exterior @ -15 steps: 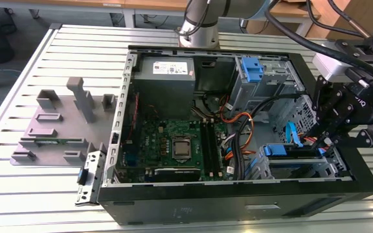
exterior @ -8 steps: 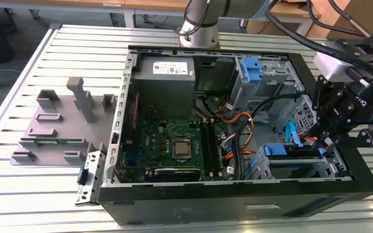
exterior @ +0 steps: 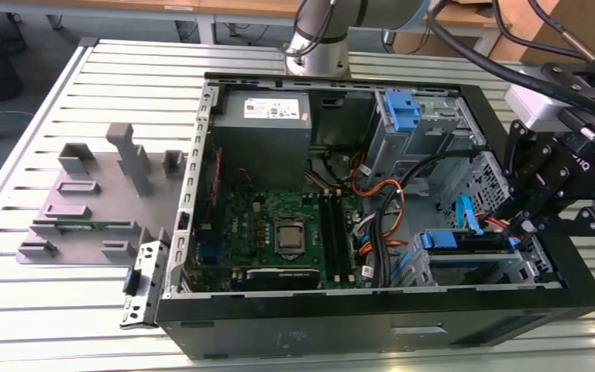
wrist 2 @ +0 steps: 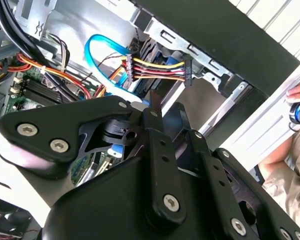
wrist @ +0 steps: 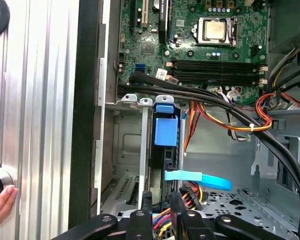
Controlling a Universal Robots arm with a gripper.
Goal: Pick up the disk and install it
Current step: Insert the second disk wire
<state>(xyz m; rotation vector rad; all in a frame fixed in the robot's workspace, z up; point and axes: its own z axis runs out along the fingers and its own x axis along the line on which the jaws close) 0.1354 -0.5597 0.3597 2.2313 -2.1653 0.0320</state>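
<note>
The disk (exterior: pixel 461 242), in its blue plastic carrier (wrist: pixel 166 131), sits edge-on inside the lower drive bay of the open computer case (exterior: pixel 380 310), at the exterior view's right. A multicoloured power connector (wrist 2: pixel 182 70) and a light blue data cable (wrist: pixel 200 179) reach its end. My gripper (exterior: pixel 530 225) hangs just above that bay, at the case's edge. In the first wrist view the gripper (wrist: pixel 162 216) is open, its fingers (wrist: pixel 140 220) apart over the disk's edge with cables showing between them. It holds nothing.
A grey power-supply box (exterior: pixel 261 108) and a lone blue bracket (exterior: pixel 403 108) sit at the far end of the case. The motherboard (exterior: pixel 287 232) and loose cables (exterior: pixel 380 225) fill the middle. A grey fixture (exterior: pixel 101 194) stands on the slatted table. A person's hand (wrist: pixel 0 205) rests beside the case.
</note>
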